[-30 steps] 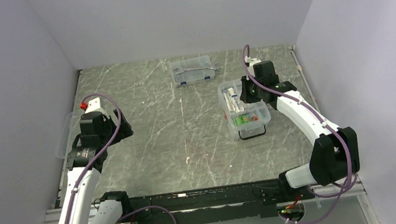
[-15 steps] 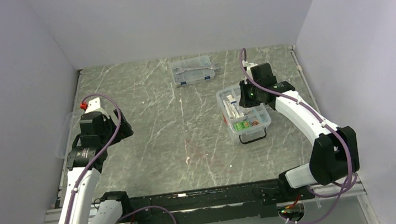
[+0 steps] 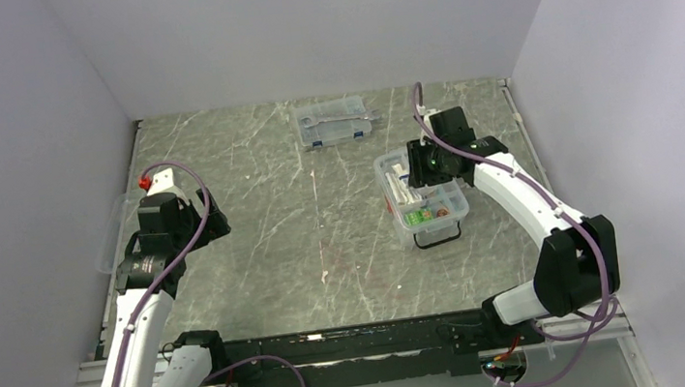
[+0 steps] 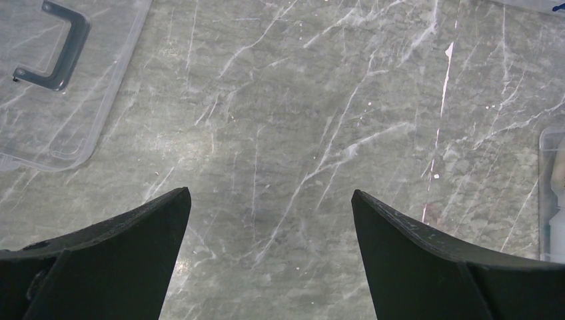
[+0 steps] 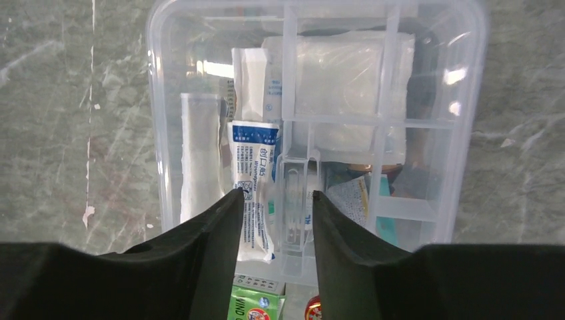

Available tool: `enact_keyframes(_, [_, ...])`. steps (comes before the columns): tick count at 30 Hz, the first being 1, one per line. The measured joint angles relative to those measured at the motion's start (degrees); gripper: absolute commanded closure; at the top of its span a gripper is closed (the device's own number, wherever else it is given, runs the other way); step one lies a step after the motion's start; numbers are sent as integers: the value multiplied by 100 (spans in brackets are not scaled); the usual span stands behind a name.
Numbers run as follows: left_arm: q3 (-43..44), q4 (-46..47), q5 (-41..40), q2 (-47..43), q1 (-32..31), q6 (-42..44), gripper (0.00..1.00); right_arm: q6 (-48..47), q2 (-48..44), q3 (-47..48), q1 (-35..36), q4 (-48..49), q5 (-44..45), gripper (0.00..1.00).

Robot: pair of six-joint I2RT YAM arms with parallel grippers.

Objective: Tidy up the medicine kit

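I see veined grey marble tabletop [image 3: 270, 192], pale walls [image 3: 300, 23] around, left gripper [image 4: 270, 192] wide apart, right gripper [image 5: 278, 193] parted over medicine kit [image 5: 470, 100].

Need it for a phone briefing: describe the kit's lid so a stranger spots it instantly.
Find the left edge of the marble table, near the left gripper. The lid lies flat there. Unlike the kit box and tool case across the table, it holds nothing and carries a dark U-shaped handle.

Kit box [image 3: 382, 185] right on table [image 3: 274, 221]; packets [image 5: 255, 180] in its tray [image 5: 288, 67]; tool case [image 3: 335, 123] behind; lid [image 4: 60, 100] far left.
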Motion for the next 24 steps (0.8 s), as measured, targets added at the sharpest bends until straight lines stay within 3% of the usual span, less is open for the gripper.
enact_keyframes(13, [0,2,2,2,0,0,1,168,-50,979,7,-162,748,45])
enact_keyframes(17, [0,2,2,2,0,0,1,319,-22,1191,-4,-146,1360,63])
enact_keyframes(20, [0,2,4,2,0,0,1,485,81,1318,-72,-118,1716,96])
enact_keyframes(21, [0,2,4,2,0,0,1,535,131,1349,-116,-103,1792,100])
enact_keyframes(24, [0,2,7,2,0,0,1,702,295,1381,-291,-37,1930,100])
